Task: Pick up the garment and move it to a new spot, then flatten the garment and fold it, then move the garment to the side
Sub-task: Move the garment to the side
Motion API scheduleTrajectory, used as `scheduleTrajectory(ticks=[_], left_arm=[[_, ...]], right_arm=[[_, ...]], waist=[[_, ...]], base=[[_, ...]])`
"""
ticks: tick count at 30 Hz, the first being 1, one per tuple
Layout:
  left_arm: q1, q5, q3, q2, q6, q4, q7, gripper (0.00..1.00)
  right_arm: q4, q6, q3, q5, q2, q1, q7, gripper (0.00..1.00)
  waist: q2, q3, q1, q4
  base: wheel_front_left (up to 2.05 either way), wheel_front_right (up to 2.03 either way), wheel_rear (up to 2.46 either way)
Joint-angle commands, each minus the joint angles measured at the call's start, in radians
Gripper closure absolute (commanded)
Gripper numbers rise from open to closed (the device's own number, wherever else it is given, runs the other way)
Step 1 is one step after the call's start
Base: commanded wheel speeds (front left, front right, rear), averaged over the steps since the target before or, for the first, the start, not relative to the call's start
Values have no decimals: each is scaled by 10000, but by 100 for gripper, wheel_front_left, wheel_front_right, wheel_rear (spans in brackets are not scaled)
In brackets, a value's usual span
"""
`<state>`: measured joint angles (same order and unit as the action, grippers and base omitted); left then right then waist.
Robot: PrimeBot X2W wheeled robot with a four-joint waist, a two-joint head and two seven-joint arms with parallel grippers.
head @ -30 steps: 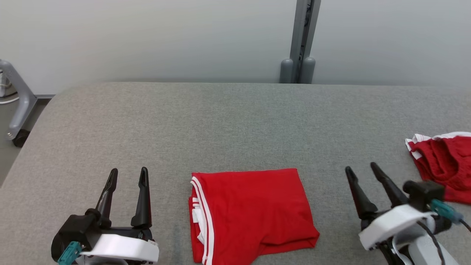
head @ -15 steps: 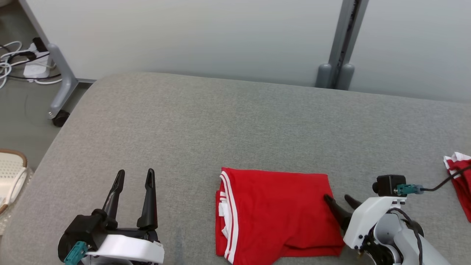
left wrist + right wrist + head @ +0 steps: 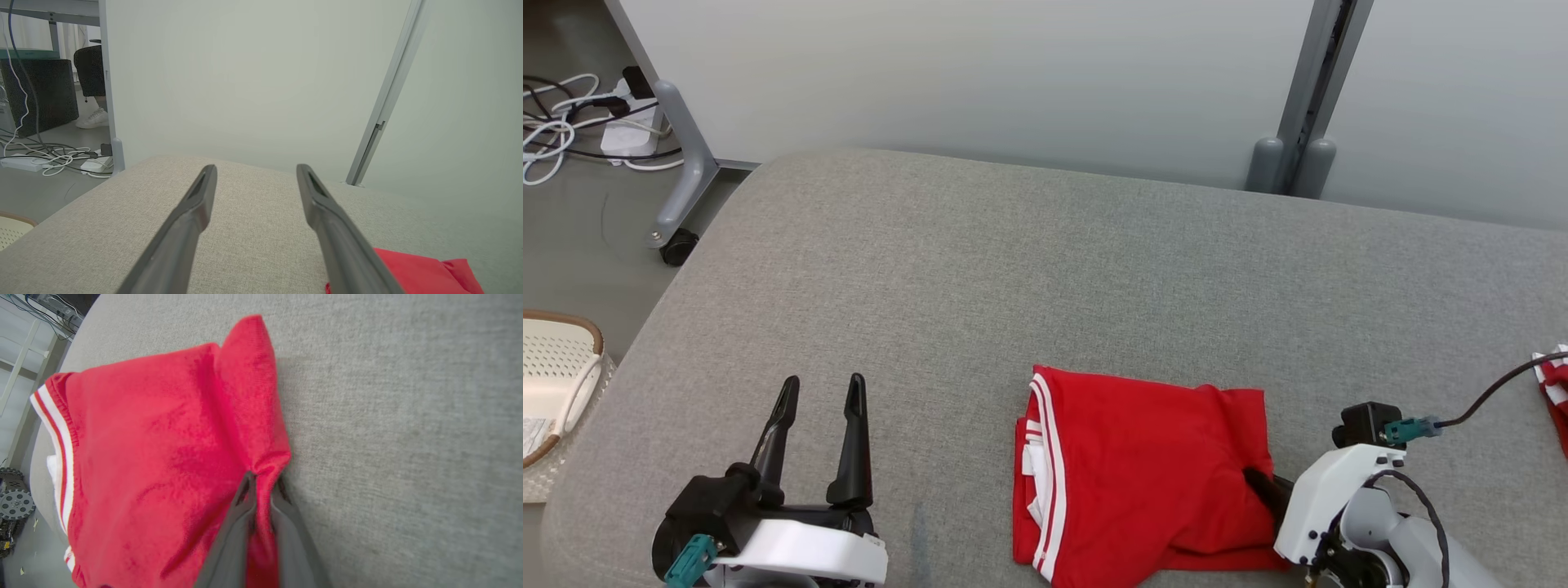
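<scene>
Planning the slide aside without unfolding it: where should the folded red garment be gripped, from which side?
Likely the red garment by its right edge, from the robot's right: layers bunch thick there; the striped waistband side lies loose. The right gripper pinches there.

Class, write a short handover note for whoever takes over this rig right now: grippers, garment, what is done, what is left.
Left gripper: open, idle over the table, left of the red garment.
Right gripper: shut on the red garment's right edge, fabric bunched between its fingers.
Garment: folded, lying near the table's front edge.
Done: folding, by the look of it.
Left: move it to the side.
</scene>
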<state>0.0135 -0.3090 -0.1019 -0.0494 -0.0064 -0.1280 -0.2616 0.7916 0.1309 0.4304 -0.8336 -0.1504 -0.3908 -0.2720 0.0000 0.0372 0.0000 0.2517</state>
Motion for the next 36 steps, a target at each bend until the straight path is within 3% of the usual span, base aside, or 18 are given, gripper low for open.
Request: scheduleTrajectory(ticks=[1,10,25,36], left_arm=[[151,-18,10,-31,67,13,-42,0],[189,115,-37,-27,-71,107,-42,0],[754,77,-942,-31,-143,55,-42,0],[1083,126,-1138,-35,-181,-77,-42,0]], right_arm=[[61,-2,33,72,17,5,210,100],[-188,-1,-233,410,-330,-405,1899,100],[-1217,-1,-180,757,-897,-64,2680,100],[-1697,-1,-83,860,-953,-161,2988,100]], waist=[[0,0,0,-33],[0,-87,0,-806],[0,197,0,-3885],[0,428,0,-4896]], base=[[0,0,0],[0,0,0],[0,0,0],[0,0,0]])
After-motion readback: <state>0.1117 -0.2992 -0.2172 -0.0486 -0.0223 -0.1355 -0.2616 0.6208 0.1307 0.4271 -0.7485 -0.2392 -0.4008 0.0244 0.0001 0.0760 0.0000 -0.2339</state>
